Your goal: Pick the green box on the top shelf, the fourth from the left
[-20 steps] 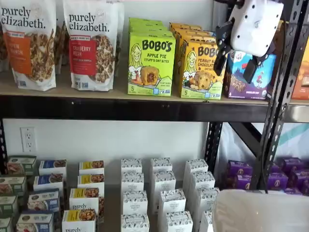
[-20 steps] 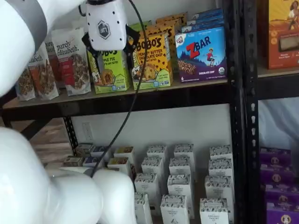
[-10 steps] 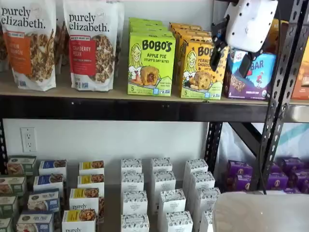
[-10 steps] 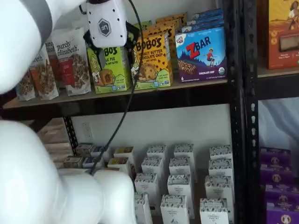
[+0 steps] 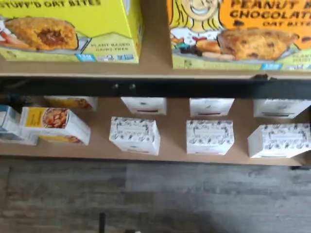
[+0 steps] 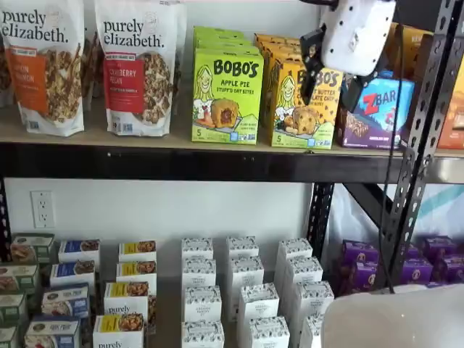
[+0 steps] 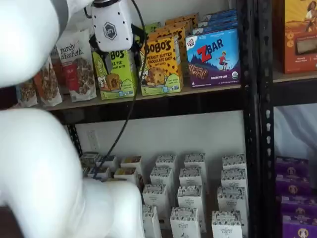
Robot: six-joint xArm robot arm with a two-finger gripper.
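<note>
Through my wrist view I look at the lower front of the lime-green upright carton (image 5: 73, 29), its pastry photo showing, standing on the light tan wooden top shelf (image 5: 155, 63) just beside the orange-yellow peanut butter carton (image 5: 243, 34); below the black front beam sit small white patterned boxes (image 5: 135, 135) on a lower board. In a shelf view my gripper (image 6: 328, 76), white-bodied with two black fingers spread well apart, hangs in front of the orange-yellow carton (image 6: 293, 109), while the green carton (image 6: 227, 96) stands free to one side of it, next to a white granola pouch (image 6: 138, 65). In a shelf view from the other side my gripper (image 7: 115, 58) hangs before the green carton (image 7: 119, 74), holding nothing, with a blue snack-bar box (image 7: 214, 57) further along the shelf (image 7: 163, 94).
</note>
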